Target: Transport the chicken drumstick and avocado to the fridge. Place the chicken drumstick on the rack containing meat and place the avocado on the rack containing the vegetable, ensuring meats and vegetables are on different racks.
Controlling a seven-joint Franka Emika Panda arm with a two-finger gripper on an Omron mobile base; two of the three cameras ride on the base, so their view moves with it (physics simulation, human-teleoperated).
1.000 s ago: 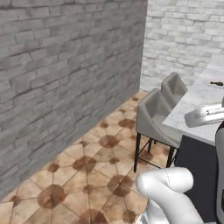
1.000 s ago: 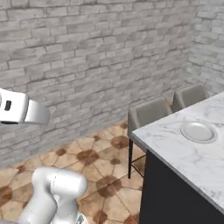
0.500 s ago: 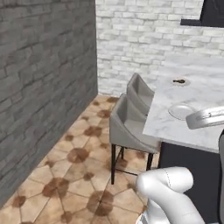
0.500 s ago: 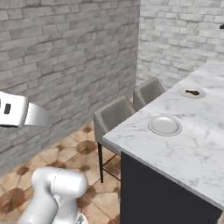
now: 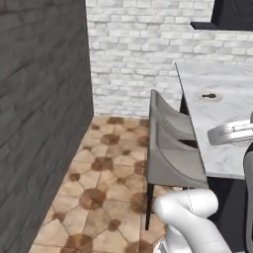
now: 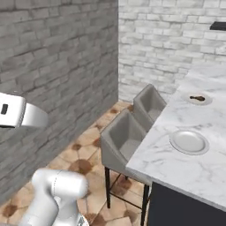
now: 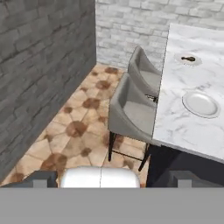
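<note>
As the base swings round, the marble counter comes into fuller view than a moment ago, when grey brick wall and tiled floor took most of the picture. The chicken drumstick lies on a small plate toward the counter's far end, with an empty plate nearer and two grey stools along the counter's left edge. The gripper hangs spread wide, holding nothing. I judge the robot is only approaching its first pickup.
</note>
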